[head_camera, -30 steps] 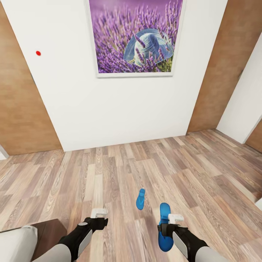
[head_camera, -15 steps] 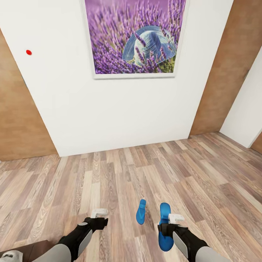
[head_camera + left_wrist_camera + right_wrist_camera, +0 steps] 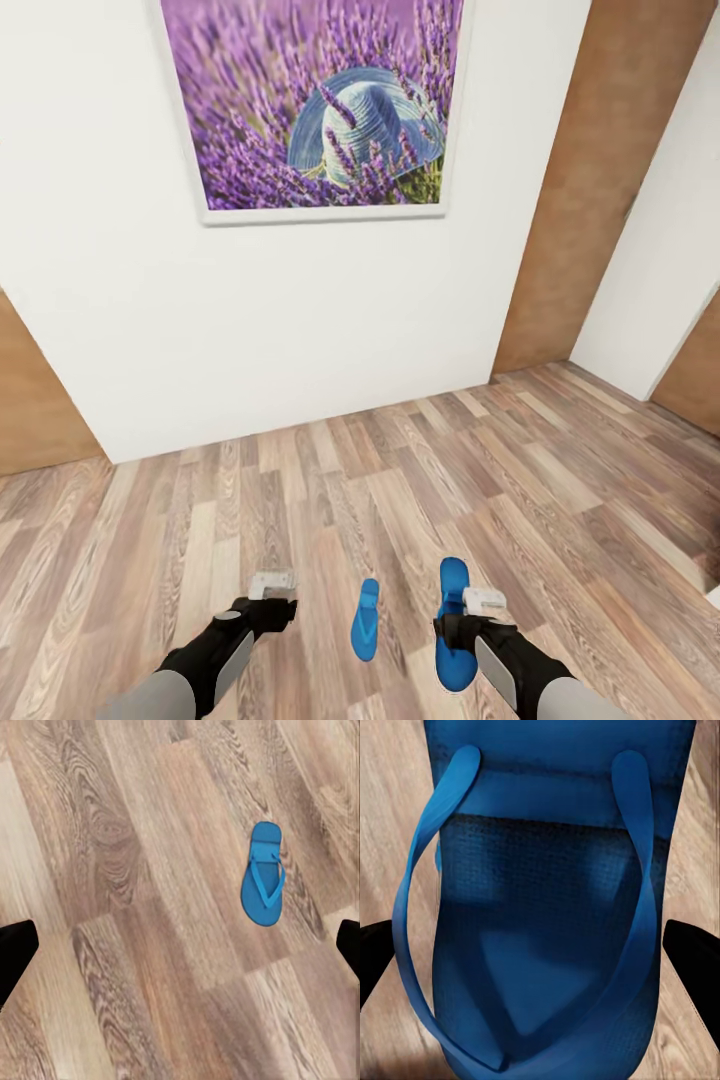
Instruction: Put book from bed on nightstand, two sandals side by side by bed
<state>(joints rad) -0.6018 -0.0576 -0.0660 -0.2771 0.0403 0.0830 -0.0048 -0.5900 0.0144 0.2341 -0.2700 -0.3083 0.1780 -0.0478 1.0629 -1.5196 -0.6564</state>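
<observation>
Left arm low at near left, over bare wood-plank floor. Left gripper spread wide, nothing between its fingers; in the left wrist view the dark fingertips sit at opposite edges with floor between.

Right of it, the first sandal lies flat on the planks, straps up, apart from both grippers; also seen in the left wrist view.

Further right, the second sandal sits at the right gripper. Right wrist view: blue sole and straps close under the camera, dark fingertips at either side. The gripper holds it.

Far side: white wall with lavender picture; brown door at far right.
</observation>
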